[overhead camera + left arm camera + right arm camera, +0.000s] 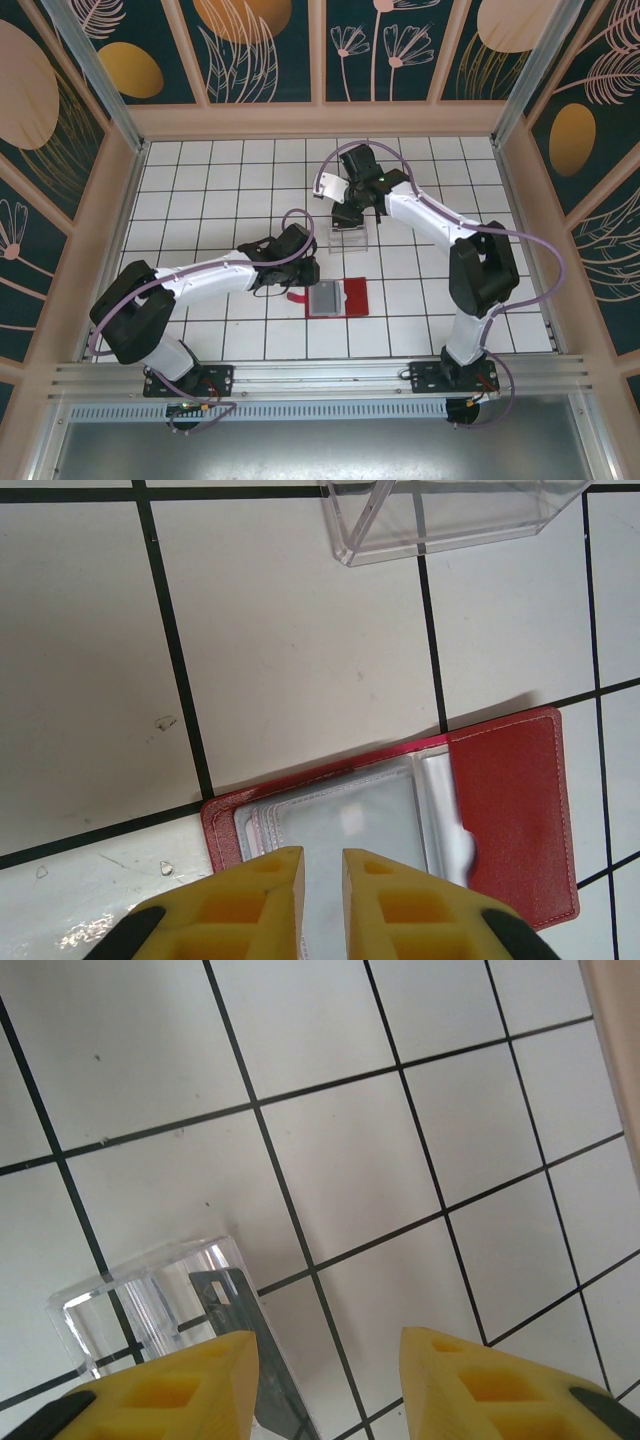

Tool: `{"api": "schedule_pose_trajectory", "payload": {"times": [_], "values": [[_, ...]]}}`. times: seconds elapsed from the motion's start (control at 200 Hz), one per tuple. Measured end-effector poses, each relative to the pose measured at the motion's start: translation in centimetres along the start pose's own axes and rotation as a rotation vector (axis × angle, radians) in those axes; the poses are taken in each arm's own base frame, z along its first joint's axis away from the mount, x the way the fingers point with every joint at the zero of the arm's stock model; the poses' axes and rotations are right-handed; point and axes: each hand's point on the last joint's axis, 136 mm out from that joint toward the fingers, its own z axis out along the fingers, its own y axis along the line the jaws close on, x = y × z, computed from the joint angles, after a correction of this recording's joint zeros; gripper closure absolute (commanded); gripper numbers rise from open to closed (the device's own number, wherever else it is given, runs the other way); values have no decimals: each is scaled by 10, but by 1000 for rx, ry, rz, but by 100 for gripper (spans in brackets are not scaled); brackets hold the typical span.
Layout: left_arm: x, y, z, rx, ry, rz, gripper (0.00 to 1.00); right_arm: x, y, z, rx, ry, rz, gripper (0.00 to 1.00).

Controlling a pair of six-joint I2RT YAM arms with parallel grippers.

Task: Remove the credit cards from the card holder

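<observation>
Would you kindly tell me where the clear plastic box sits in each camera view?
Top external: the clear plastic box is at centre, just beyond the red card holder.
Left wrist: the box is at the top edge, right of centre.
Right wrist: the box is at lower left.
Shared landmark: the black-lined white tiled table.

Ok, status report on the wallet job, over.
Left claw narrow gap, over open card holder. Right claw open, empty, by clear box. Nothing blocking.

Red card holder (515, 810) — white, black-gridded table (300, 660).
</observation>
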Motion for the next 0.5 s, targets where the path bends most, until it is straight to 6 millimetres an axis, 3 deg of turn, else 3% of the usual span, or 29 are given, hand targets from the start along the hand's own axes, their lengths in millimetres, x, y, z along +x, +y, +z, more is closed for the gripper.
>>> {"api": "schedule_pose_trajectory", "payload": {"times": [0.5], "values": [[1,1,1,6,1,-4,81,-22,5,-22,25,-63,132,58]]}}
